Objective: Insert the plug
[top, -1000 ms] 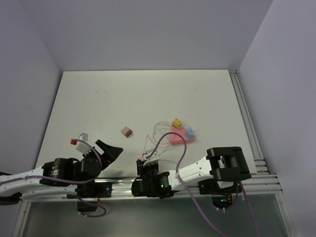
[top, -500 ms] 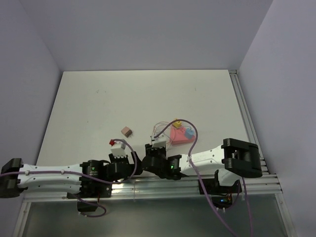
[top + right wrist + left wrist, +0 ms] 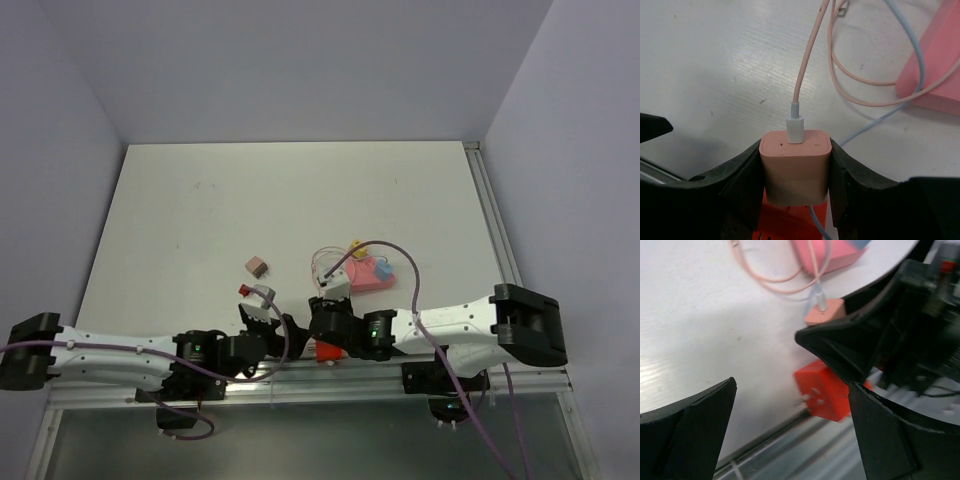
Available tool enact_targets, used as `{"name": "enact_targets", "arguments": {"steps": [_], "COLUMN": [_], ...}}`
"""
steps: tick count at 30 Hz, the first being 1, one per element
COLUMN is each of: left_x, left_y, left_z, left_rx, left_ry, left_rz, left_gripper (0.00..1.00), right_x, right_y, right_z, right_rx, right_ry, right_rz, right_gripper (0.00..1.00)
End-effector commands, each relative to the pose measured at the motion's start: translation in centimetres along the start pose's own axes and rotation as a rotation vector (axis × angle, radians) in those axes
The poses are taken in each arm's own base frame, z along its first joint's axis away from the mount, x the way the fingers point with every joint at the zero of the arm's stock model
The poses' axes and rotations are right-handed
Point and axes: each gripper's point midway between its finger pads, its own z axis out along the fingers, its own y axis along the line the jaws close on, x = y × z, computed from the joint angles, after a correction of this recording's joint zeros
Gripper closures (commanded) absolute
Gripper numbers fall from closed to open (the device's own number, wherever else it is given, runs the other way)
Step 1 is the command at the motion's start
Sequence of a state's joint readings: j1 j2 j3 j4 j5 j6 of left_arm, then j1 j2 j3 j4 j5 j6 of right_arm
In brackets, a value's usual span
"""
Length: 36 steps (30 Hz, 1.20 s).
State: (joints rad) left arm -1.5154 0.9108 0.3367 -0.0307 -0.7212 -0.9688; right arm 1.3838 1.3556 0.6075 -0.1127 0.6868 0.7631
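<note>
My right gripper (image 3: 795,172) is shut on a pink charger plug (image 3: 795,162), its pink cable (image 3: 807,65) running up and away over the table. An orange-red socket block (image 3: 790,222) lies right under the plug at the table's near edge; I cannot tell whether they touch. In the left wrist view the red block (image 3: 827,390) sits between my open left gripper's (image 3: 792,390) fingers, below the plug (image 3: 824,315). In the top view the left gripper (image 3: 272,328) and right gripper (image 3: 322,325) meet by the red block (image 3: 327,350).
A pink block (image 3: 368,274) with a yellow cube (image 3: 356,246) and a blue cube (image 3: 382,270) lies behind the grippers, with looped cables (image 3: 325,262) beside it. A small brown cube (image 3: 257,266) lies to the left. The metal rail (image 3: 300,375) runs along the near edge.
Both grippers have moved right along the near edge and closed in on each other. The red block now shows under the right gripper. The left gripper stays open.
</note>
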Motion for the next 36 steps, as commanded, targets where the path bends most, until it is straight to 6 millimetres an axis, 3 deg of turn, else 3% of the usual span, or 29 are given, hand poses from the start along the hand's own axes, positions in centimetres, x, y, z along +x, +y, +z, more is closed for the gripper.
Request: {"name": "enact_targets", "arguments": {"steps": [1, 3, 5, 7, 9, 11, 12, 13, 14, 16, 19, 20, 22, 23, 26, 29, 31, 32, 33, 36], "left_x": [-2.2, -2.8, -2.2, -1.6, -0.1, -0.5, 0.8, -0.2, 0.4, -1.0, -1.8, -3.2, -3.6, -5.0, -6.4, -6.9, -8.1, -7.8, -9.0, -10.1], "left_y": [-2.1, -2.9, -3.0, -4.2, -3.9, -4.4, -3.5, -3.6, -2.6, -3.2, -4.8, -6.9, -7.1, -8.0, -8.2, -8.3, -8.3, -8.3, -8.0, -9.4], "left_z": [-1.8, -2.9, -3.1, -3.2, -2.1, -1.2, 0.0, 0.6, 1.6, 1.8, 1.2, 0.1, -1.0, -2.3, -3.8, -3.6, -3.1, -2.5, -2.3, -2.3], "left_rx": [0.160, 0.232, 0.276, 0.364, 0.325, 0.281, 0.203, 0.134, 0.052, -0.014, 0.085, 0.196, 0.272, 0.346, 0.425, 0.413, 0.360, 0.335, 0.277, 0.221], "left_ry": [-0.058, -0.059, -0.050, -0.047, -0.010, -0.014, 0.018, -0.002, 0.011, -0.018, -0.035, -0.069, -0.094, -0.133, -0.201, -0.227, -0.263, -0.263, -0.310, -0.379], "left_rz": [-0.094, -0.133, -0.104, -0.053, 0.011, 0.076, 0.139, 0.173, 0.230, 0.216, 0.232, 0.175, 0.162, 0.121, 0.104, 0.141, 0.133, 0.154, 0.149, 0.174], "left_gripper": [0.00, 0.00, 0.01, 0.01, 0.01, 0.00, 0.00, 0.01, 0.01, 0.01, 0.01, 0.03, 0.06, 0.06, 0.02, 0.01, 0.00, 0.00, 0.00, 0.00], "right_x": [-2.9, -4.7, -6.2, -6.6, -7.2, -7.8, -7.7, -8.3, -8.4, -8.9, -10.0, -9.8, -10.4, -10.6, -11.5, -12.9, -14.0, -14.4, -14.8, -16.2], "right_y": [-0.7, -1.6, -1.2, -1.4, -1.5, -0.9, -1.3, -1.3, -1.4, -2.3, -2.2, -2.0, -1.9, -1.9, -0.9, 0.5, 0.5, 0.5, 0.4, 1.0], "right_z": [-1.2, -1.6, -2.4, -3.0, -3.5, -4.4, -4.7, -5.2, -5.4, -6.1, -7.4, -7.7, -8.3, -8.5, -9.2, -9.8, -9.4, -9.2, -8.7, -8.5], "right_rx": [-0.009, 0.036, 0.029, 0.029, 0.017, -0.047, -0.048, -0.074, -0.082, -0.081, -0.137, -0.168, -0.208, -0.228, -0.294, -0.349, -0.315, -0.303, -0.274, -0.279], "right_ry": [-0.025, -0.056, -0.071, -0.050, -0.025, 0.013, 0.033, 0.046, 0.056, 0.068, 0.036, 0.051, 0.048, 0.059, 0.056, 0.061, 0.048, 0.045, 0.041, 0.026], "right_rz": [0.049, 0.061, 0.073, 0.092, 0.134, 0.176, 0.183, 0.206, 0.207, 0.209, 0.212, 0.217, 0.247, 0.272, 0.337, 0.432, 0.527, 0.557, 0.617, 0.701], "right_gripper": [1.00, 1.00, 1.00, 1.00, 1.00, 1.00, 1.00, 1.00, 1.00, 1.00, 1.00, 1.00, 1.00, 1.00, 1.00, 1.00, 1.00, 1.00, 1.00, 1.00]}}
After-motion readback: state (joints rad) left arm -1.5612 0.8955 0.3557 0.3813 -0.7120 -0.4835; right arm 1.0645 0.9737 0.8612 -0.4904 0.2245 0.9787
